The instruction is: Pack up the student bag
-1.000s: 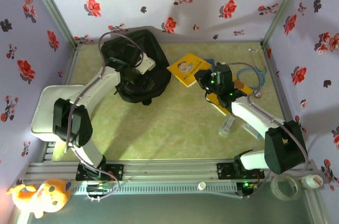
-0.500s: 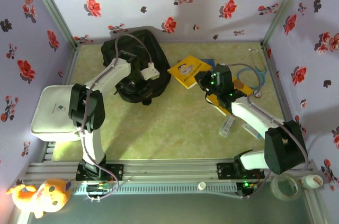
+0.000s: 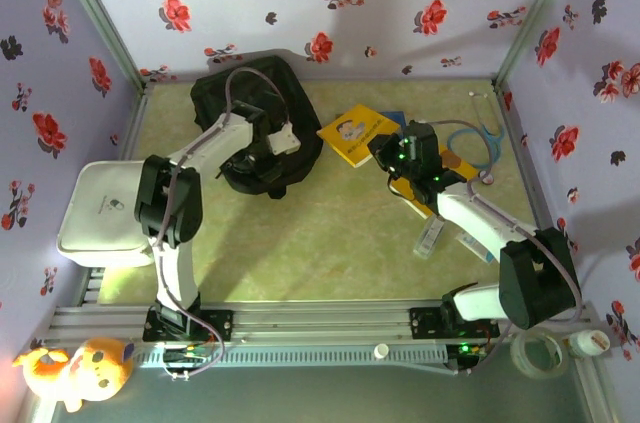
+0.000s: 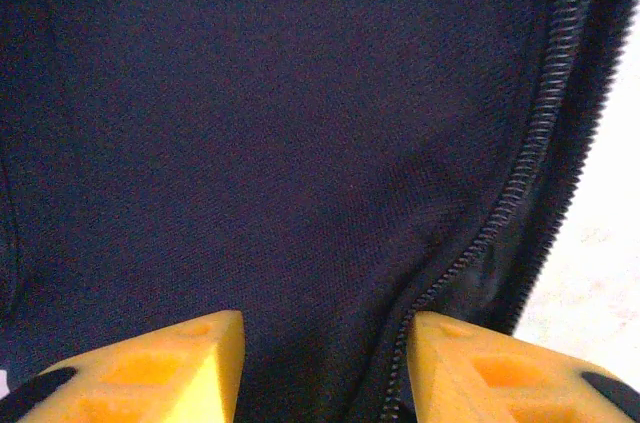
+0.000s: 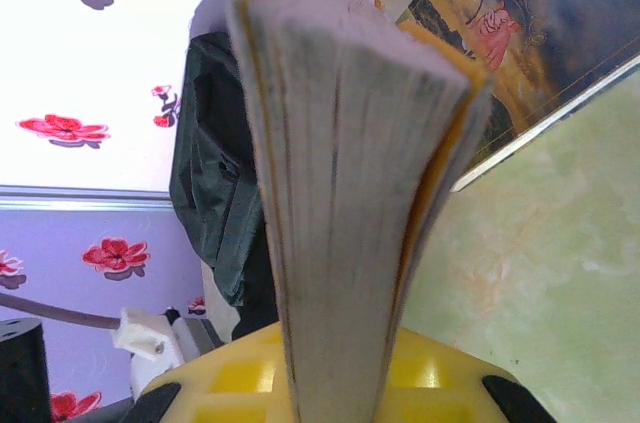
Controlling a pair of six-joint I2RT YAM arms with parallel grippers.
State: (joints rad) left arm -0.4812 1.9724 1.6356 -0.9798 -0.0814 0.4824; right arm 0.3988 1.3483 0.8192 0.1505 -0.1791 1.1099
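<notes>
- The left gripper point(image 3: 252, 155) is hanging right over the student bag point(image 3: 262, 103), which is lying at the far left of the table point(image 3: 330, 243), against the flowered back wall.
- In the left wrist view, the left gripper point(image 4: 325, 343) is standing with its orange fingers point(image 4: 180, 363) apart and nothing between them. Black woven fabric of the student bag point(image 4: 250, 123) is spreading out just beyond the tips.
- A zip point(image 4: 520, 193) is running up the bag off the right-hand finger, and a pale strip of table point(image 4: 600, 283) is showing past it.
- The right gripper point(image 3: 385, 151) is hovering well to the right of the bag, over a scatter of books.
- In the right wrist view, the right gripper point(image 5: 340, 383) is clamping a thick yellow-covered book point(image 5: 340, 193) by its lower edge. The book is standing on edge, slightly tilted, with its page block facing the camera and the yellow fingers point(image 5: 230, 378) pressing on either side.
- Beyond the gripped book and to its right, a paperback with an illustrated cover point(image 5: 540, 53) is lying flat on the table.
- Beyond the book and to its left, the student bag point(image 5: 215, 173) is slumping dark against the wall, well apart from the right gripper.
- Behind the right gripper, toward the right wall, a stethoscope point(image 3: 487, 138) with blue tubing is lying on the table.
</notes>
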